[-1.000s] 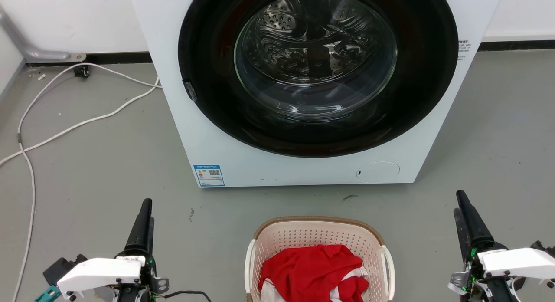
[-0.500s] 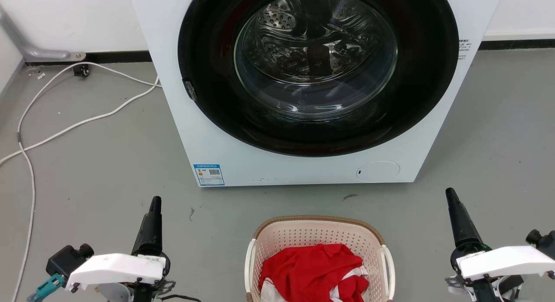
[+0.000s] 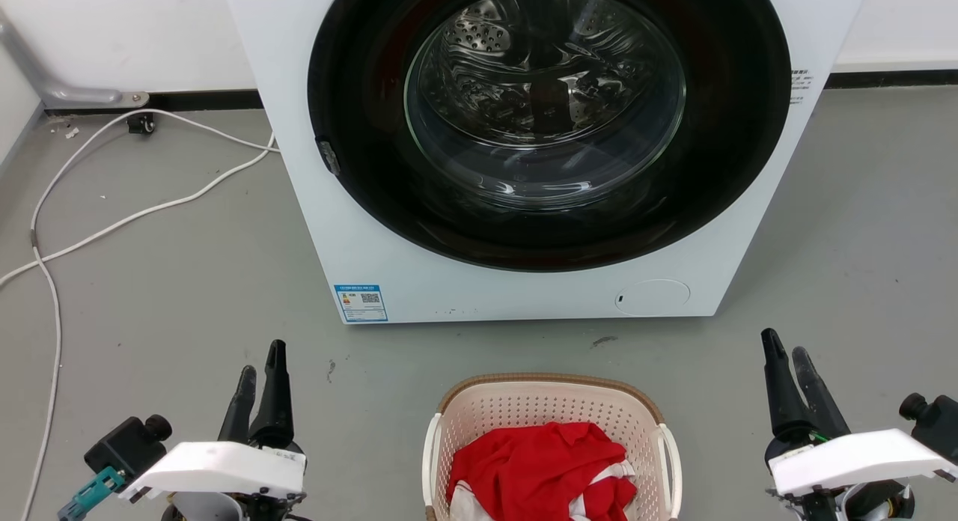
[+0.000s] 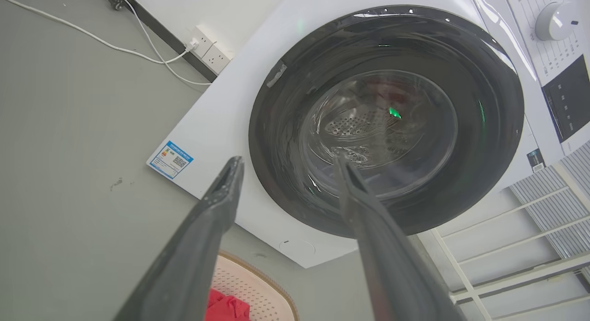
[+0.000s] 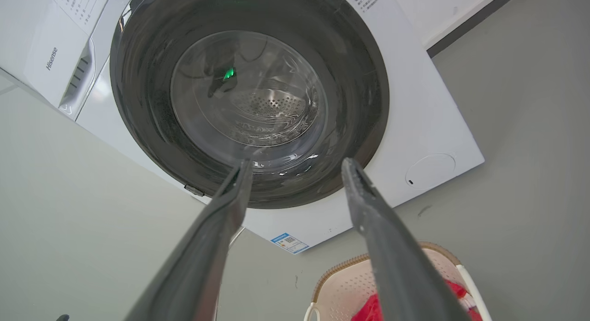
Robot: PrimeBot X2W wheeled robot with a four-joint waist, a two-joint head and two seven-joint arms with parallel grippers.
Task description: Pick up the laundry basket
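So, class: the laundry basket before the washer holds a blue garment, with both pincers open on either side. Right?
Wrong colour: the head view shows the garment in the laundry basket is red. It stands before the washer, left pincer and right pincer open either side.

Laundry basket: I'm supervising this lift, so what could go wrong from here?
The left gripper and right gripper are open, wide of the laundry basket; uneven grips on its thin white handles could tip it and spill the red garment. The washer stands close ahead: lifting forward could hit it.
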